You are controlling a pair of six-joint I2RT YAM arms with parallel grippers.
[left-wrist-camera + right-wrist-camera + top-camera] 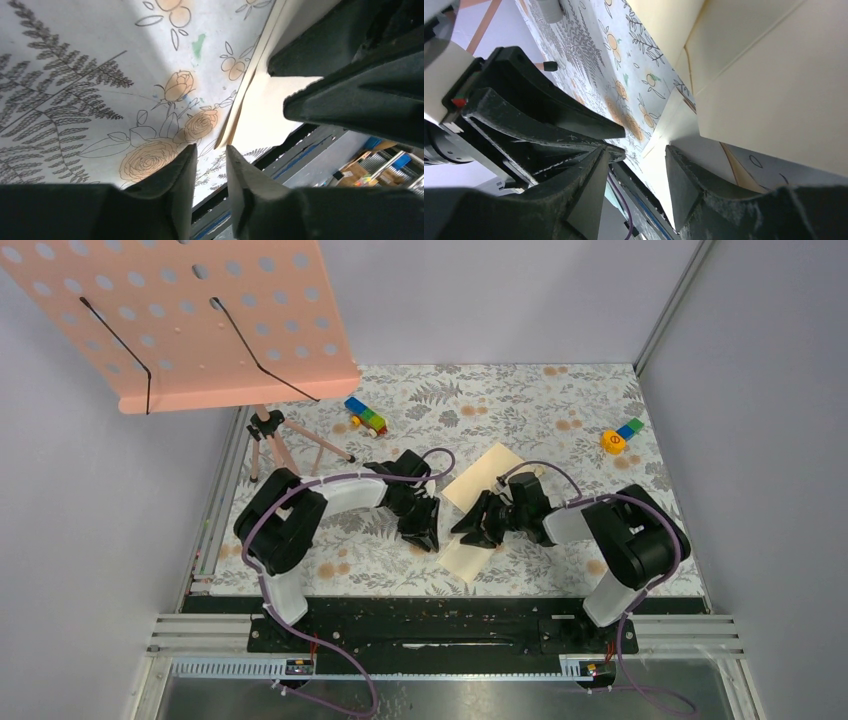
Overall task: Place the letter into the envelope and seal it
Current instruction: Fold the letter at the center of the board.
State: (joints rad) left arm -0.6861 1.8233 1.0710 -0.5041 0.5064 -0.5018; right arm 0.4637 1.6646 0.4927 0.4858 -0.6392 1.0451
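Observation:
The tan envelope (490, 472) lies slanted on the flowered cloth at mid table. The paler cream letter (462, 560) lies just in front of it, near the front edge, with part of it under my right gripper. My left gripper (428, 536) points down at the cloth just left of the papers, its jaws a little apart and empty (211, 150). My right gripper (468, 528) faces it over the papers, jaws open, nothing between them (636, 152). In the left wrist view the cream sheet (262, 120) lies beyond my fingertips with a tan edge (248, 80) beside it.
A pink perforated music stand (200, 320) on a tripod (275, 445) overhangs the back left. Toy bricks lie at the back middle (365, 417) and back right (620, 437). A black rail (440, 620) runs along the front edge. Grey walls close both sides.

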